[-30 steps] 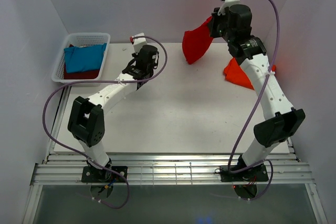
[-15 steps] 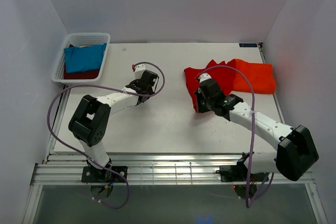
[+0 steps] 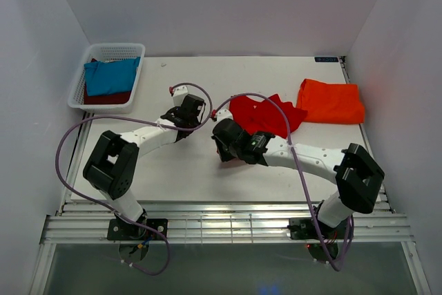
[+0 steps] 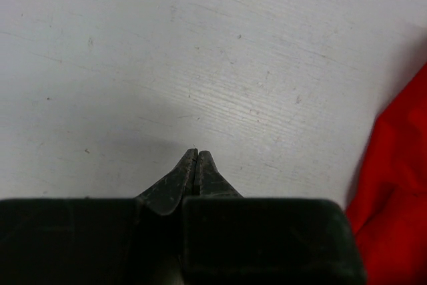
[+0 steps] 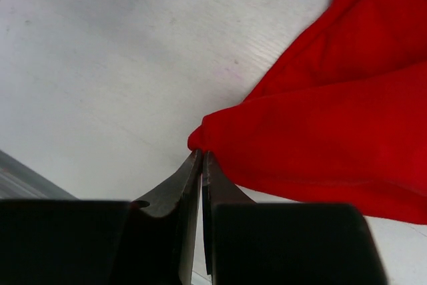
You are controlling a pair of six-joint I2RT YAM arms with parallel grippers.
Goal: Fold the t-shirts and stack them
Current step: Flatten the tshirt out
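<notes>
The bright red t-shirt (image 3: 266, 114) lies crumpled on the table's middle right. My right gripper (image 3: 224, 148) is low at its near-left end, shut on a corner of the shirt (image 5: 313, 118); in the right wrist view the gripper (image 5: 202, 153) pinches the cloth at its tips. My left gripper (image 3: 199, 117) is shut and empty just left of the red shirt, close above bare table in the left wrist view (image 4: 195, 152), where the red shirt (image 4: 393, 185) shows at the right edge. The orange-red t-shirt (image 3: 331, 101) lies folded at the back right.
A white mesh basket (image 3: 131, 50) at the back left holds a teal-blue t-shirt (image 3: 110, 77) on a dark maroon one (image 3: 107, 98). Purple cables loop over both arms. White walls close the table on three sides.
My right gripper came down from high at the back and moved left toward the table's middle, drawing the red t-shirt with it. My left gripper came down and moved toward the front and stayed shut.
</notes>
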